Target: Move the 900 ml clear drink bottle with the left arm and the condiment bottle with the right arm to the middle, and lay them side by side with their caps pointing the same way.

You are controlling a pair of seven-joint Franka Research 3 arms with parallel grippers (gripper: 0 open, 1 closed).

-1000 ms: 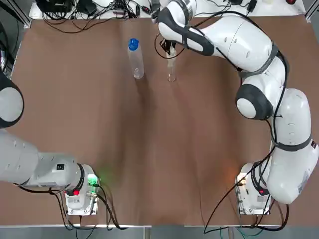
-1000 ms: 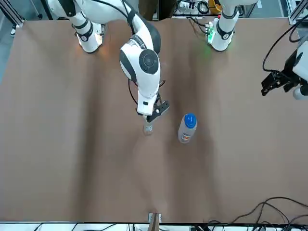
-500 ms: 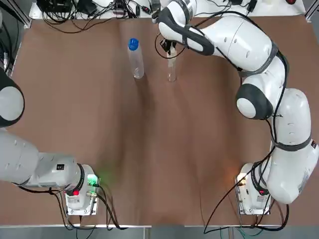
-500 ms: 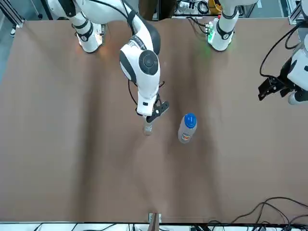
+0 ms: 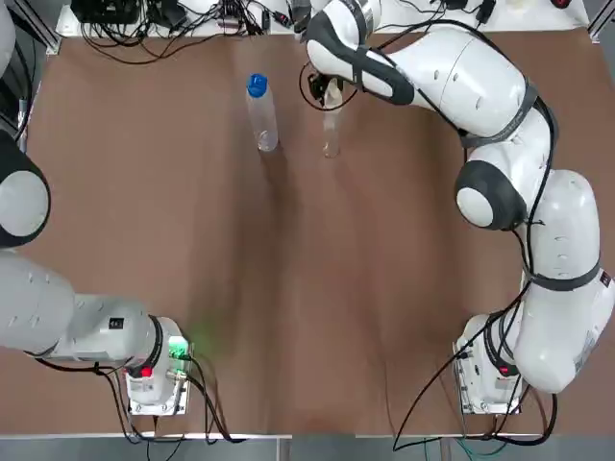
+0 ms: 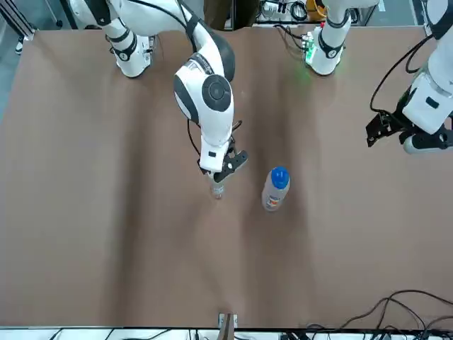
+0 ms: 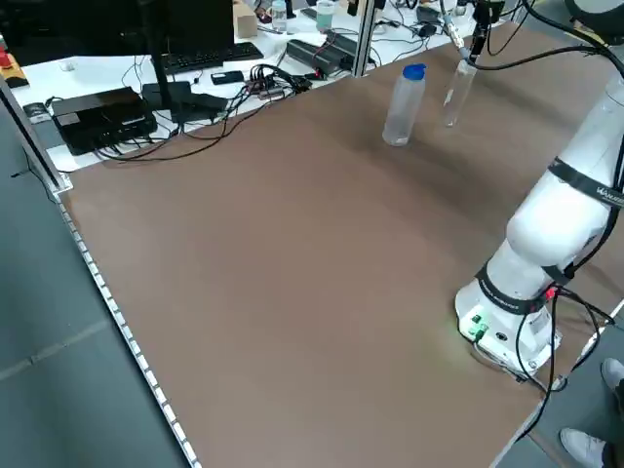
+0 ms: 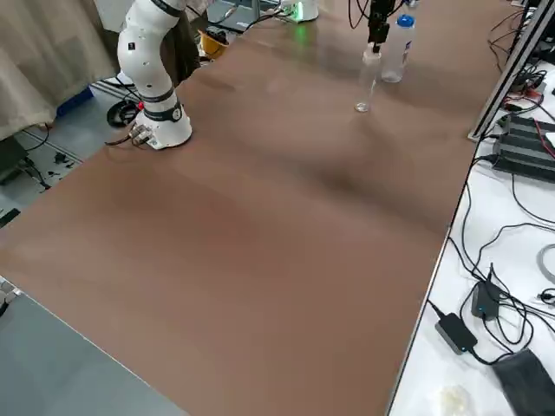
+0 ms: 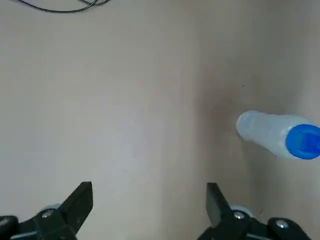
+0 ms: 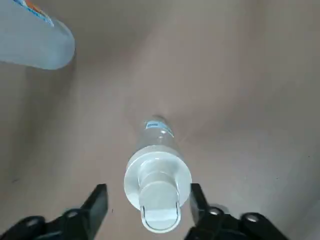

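The clear drink bottle (image 5: 259, 120) with a blue cap (image 6: 279, 176) stands upright at the far middle of the brown table (image 5: 288, 288). Just to its right stands the slim clear condiment bottle (image 5: 332, 133), also upright. My right gripper (image 5: 328, 92) hangs right above it; in the right wrist view the open fingers (image 10: 98, 199) flank the white cap (image 10: 157, 186) without touching it. My left gripper (image 6: 375, 130) hovers open over the table's left side, well apart from the drink bottle (image 9: 277, 136), with nothing between its fingers (image 9: 80, 201).
Cables (image 5: 192, 24) and black electronics (image 7: 102, 112) lie on the white bench beyond the table's far edge. The arm bases (image 5: 154, 370) stand at the near edge, left and right. The right arm's white links (image 5: 500, 125) arch over the table's right side.
The left arm has swung inward over the table towards the drink bottle. The right gripper has shifted slightly above the condiment bottle. Both bottles stay put.
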